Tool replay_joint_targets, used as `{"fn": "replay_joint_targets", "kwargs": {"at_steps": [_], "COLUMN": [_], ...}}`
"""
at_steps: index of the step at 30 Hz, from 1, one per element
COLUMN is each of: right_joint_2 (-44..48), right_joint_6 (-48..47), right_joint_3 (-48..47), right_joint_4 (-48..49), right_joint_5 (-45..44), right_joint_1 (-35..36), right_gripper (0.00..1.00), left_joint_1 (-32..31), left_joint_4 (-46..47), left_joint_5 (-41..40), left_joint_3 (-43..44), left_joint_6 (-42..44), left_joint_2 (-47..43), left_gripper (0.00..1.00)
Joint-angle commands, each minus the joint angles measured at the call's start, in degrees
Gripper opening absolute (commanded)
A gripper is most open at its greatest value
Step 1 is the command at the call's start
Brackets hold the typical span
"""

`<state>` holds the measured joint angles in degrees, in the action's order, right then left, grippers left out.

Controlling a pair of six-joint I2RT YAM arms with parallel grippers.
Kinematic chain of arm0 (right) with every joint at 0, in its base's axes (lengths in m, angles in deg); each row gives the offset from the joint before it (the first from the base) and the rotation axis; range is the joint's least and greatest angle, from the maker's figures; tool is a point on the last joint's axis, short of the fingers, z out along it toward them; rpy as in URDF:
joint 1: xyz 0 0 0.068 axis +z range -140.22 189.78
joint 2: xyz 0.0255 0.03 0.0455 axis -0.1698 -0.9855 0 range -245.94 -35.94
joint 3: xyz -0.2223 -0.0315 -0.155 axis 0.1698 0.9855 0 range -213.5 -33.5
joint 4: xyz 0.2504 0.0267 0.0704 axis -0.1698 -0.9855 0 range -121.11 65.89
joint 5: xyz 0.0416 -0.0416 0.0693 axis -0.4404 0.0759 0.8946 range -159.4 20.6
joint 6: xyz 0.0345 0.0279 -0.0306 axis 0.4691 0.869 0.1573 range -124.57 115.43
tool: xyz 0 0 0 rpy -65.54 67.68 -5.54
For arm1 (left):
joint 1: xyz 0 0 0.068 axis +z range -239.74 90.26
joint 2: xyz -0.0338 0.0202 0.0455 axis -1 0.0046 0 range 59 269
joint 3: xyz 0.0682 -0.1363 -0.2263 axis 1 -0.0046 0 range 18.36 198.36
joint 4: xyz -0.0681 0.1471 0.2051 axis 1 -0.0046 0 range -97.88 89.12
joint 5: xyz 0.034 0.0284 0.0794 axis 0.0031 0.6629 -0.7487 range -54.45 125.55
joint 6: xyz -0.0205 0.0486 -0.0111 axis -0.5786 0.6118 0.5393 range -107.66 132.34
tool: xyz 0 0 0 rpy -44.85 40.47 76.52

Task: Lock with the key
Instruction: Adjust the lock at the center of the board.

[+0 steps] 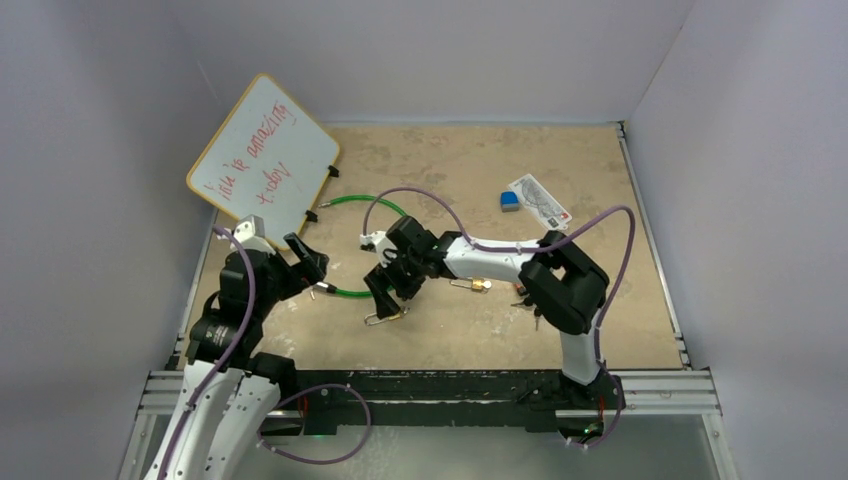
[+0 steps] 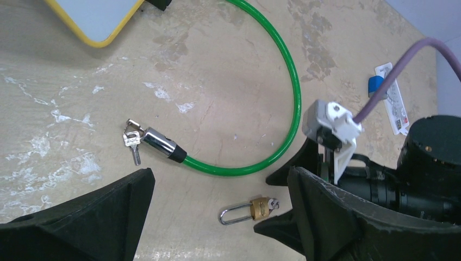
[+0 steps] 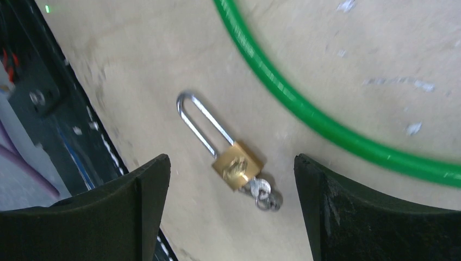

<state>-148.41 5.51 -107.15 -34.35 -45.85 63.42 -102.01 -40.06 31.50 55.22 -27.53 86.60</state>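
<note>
Although the whiteboard [image 1: 262, 155] carries red handwriting, only "amazing" reads with any confidence. Right gripper [image 3: 231, 159]: fingers wide apart, empty, touching nothing. The brass padlock [image 3: 236, 163] lies flat between them, key [image 3: 263, 193] at its base. Left gripper [image 2: 220, 173]: likewise spread, empty; green cable [image 2: 293, 98] just ahead.

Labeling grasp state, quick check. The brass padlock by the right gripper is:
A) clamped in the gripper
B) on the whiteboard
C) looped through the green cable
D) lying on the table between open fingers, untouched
D: the right wrist view shows the brass padlock lying flat on the table, with the right gripper open to either side and no contact.
</note>
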Motion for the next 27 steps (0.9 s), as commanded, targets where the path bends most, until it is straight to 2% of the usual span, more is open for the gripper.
{"fn": "replay_joint_targets", "kwargs": {"at_steps": [1, 6, 12, 16, 21, 27], "right_joint_2": [4.77, 3.23, 1.95, 1.21, 5.35, 9.43], "right_joint_6": [-11.45, -12.08, -14.20, -14.25, -11.25, -6.32], "right_joint_3": [6.17, 5.76, 5.84, 4.00, 10.15, 13.66], "right_joint_4": [-0.18, -1.66, -0.34, -3.85, -1.61, 1.04], "right_joint_5": [0.86, 0.44, -0.99, -3.28, -4.59, -5.60], "right_joint_1": [0.40, 2.02, 4.72, 6.25, 8.49, 9.72], "right_gripper": [0.84, 0.77, 0.78, 0.75, 0.69, 0.71], "left_joint_1": [0.32, 0.32, 0.32, 0.32, 0.32, 0.32], "left_joint_4": [0.02, 0.35, 0.42, 0.59, 0.63, 0.44], "left_joint_5": [-0.80, -1.04, -1.39, -0.75, -0.77, -0.94], "left_joint_3": [2.83, 2.43, 2.34, 2.25, 2.04, 2.06], "left_joint_6": [0.14, -0.04, -0.19, 0.20, 0.15, -0.12], "left_joint_2": [-0.44, -0.43, -0.70, -0.79, -1.22, -1.43], "left_gripper": [0.98, 0.98, 0.98, 0.98, 0.98, 0.98]}}
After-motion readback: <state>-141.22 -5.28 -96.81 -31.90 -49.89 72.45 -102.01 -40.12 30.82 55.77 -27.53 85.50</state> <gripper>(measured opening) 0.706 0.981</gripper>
